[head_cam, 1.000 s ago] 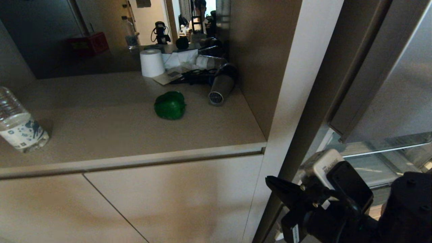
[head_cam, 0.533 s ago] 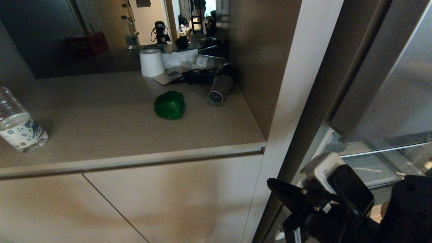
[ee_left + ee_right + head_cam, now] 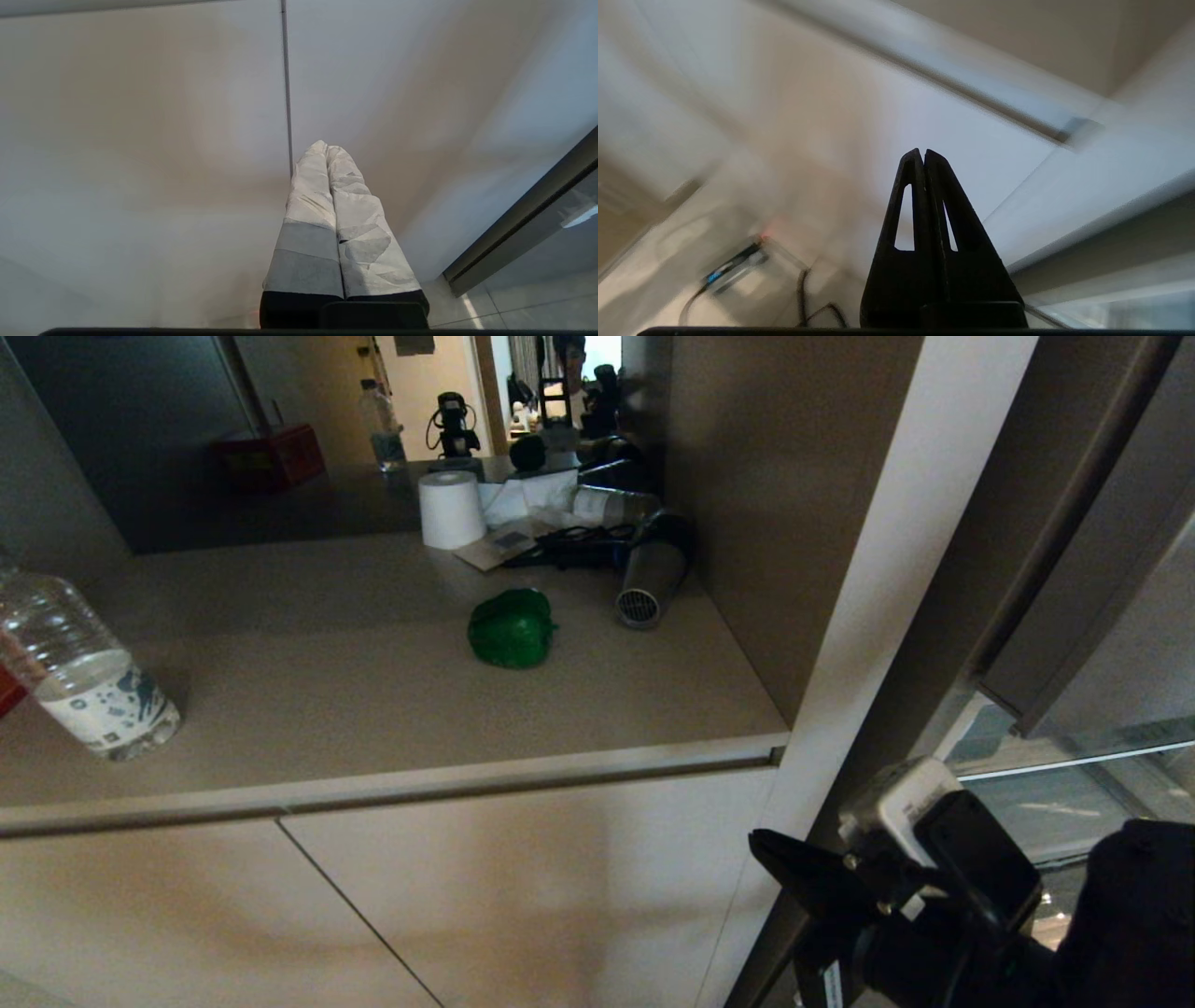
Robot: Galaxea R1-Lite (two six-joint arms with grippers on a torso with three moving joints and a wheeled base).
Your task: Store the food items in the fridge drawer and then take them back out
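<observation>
far left: water bottle (image 3: 89, 686) on counter (image 3: 327, 709) | mid counter: green bell pepper (image 3: 511, 628), hair dryer (image 3: 651, 579) just right | left gripper (image 3: 326, 148) pressed together facing cabinet door (image 3: 140, 140) | near right: right gripper (image 3: 766, 849) closed, empty, beside fridge drawer (image 3: 1074, 793)

Counter: beige worktop (image 3: 373, 691), left.
Cabinets: pale doors (image 3: 523, 887) beneath.
Pillar: white upright (image 3: 896, 579), right.
Light: dim; bright far doorway.

Pretty sure I'm in somebody's home kitchen.
I'm facing a beige countertop (image 3: 373, 691) over flat cabinet doors (image 3: 523, 887), a tall steel fridge (image 3: 1111, 569) to my right, plus a paper roll (image 3: 451, 510), water bottle (image 3: 84, 677) and hair dryer (image 3: 653, 574).
</observation>
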